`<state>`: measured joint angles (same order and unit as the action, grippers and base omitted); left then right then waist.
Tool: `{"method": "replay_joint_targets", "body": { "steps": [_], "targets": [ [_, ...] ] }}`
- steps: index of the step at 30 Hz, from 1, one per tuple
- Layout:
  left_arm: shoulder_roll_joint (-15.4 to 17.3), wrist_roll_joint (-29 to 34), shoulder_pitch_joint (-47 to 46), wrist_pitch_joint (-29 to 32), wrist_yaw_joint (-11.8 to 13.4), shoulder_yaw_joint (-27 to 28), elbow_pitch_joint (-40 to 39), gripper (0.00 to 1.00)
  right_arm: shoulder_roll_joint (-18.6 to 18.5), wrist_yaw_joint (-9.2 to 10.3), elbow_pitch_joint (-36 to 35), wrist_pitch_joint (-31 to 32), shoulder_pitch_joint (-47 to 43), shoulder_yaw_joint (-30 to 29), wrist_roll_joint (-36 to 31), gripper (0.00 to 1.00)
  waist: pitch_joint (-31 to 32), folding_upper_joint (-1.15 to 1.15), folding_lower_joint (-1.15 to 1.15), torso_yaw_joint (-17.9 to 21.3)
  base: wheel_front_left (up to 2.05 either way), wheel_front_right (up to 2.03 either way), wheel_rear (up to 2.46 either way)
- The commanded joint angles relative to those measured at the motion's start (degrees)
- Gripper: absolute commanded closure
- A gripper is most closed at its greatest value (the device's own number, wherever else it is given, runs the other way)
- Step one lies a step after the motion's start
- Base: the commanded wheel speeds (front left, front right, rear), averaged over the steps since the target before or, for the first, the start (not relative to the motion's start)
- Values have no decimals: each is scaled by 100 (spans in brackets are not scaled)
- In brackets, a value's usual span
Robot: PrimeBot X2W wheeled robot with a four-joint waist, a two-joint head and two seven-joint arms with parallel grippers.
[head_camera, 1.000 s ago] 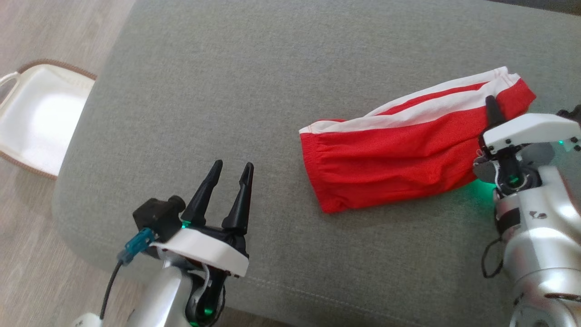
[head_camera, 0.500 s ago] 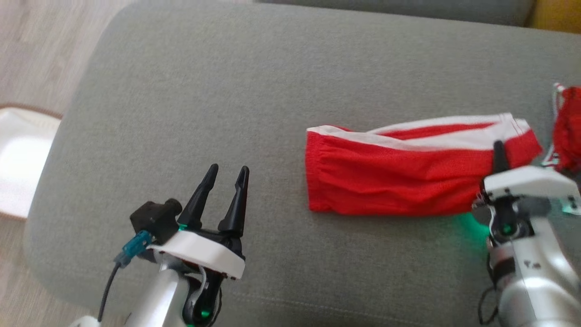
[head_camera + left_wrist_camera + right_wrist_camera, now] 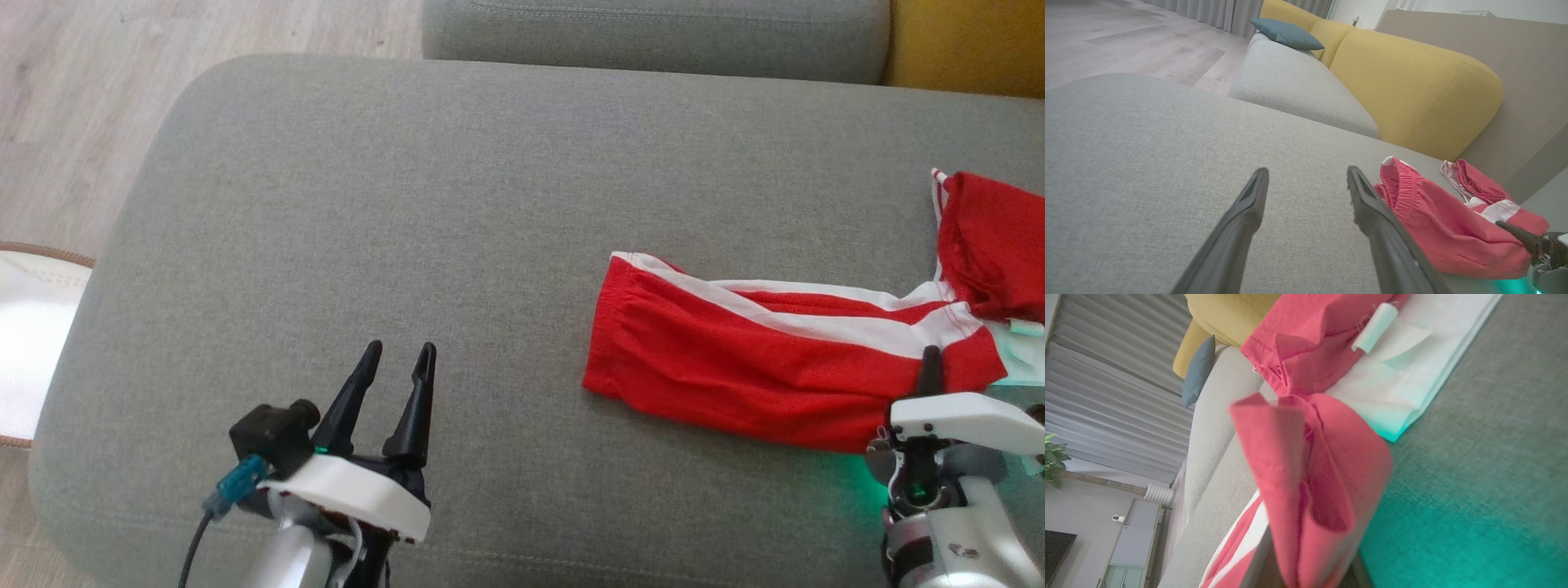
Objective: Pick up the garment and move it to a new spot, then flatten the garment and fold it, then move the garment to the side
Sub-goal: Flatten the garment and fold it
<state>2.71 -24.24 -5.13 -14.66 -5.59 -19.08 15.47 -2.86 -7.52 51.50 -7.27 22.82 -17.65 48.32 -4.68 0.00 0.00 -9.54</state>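
Here the garment, red shorts with white side stripes, lies as a long, narrow, doubled-up strip toward the right end of the grey cushion. Its elastic waistband points at the cushion's middle, and its hem end is pinched in the right claw, whose fingers are closed tight on the cloth about midway between the cushion's front and back edges. The left claw hovers over the cushion's front-left part with its fingers spread wide and nothing in them, well apart from the waistband. A bunched red piece sits at the cushion's far right end; whether it is the shorts' other leg or separate cloth I cannot tell. The step in hand looks like the carry to a new spot, with flattening not yet begun, since the fabric is rumpled and layered. The next move probably calls for bringing the hem toward the cushion's middle, then having the free claw take the waistband so both can pull the cloth flat. The cushion's middle and left are bare and give plenty of room. Its front and left edges round off toward the floor, where a white basket stands, and a yellow backrest rises beyond the back right corner, so the crowded right end is the spot to leave.
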Motion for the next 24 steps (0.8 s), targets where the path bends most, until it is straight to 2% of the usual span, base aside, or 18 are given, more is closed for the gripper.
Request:
{"method": "replay_joint_targets", "body": {
  "steps": [1,11,15,23,24],
  "targets": [
    [17,63,-97,-34,-18,239,-157,0,-2,3,-144,-92,193,166,1,100,19,0,0,-20,0,0,0],
    [17,68,-26,-34,-33,156,-111,0,-2,3,-404,-290,261,949,249,100,136,0,0,-160,0,0,0],
    [17,81,7,-34,-30,172,-104,0,-2,3,-800,-355,144,1411,448,100,193,0,0,-206,0,0,0],
    [17,71,24,-34,-21,167,-107,0,-2,3,-1903,-328,-221,2727,867,100,228,0,0,-294,0,0,0],
    [17,71,24,-34,-21,167,-107,0,-2,3,-1903,-328,-221,2727,867,100,228,0,0,-294,0,0,0]
  ]
}}
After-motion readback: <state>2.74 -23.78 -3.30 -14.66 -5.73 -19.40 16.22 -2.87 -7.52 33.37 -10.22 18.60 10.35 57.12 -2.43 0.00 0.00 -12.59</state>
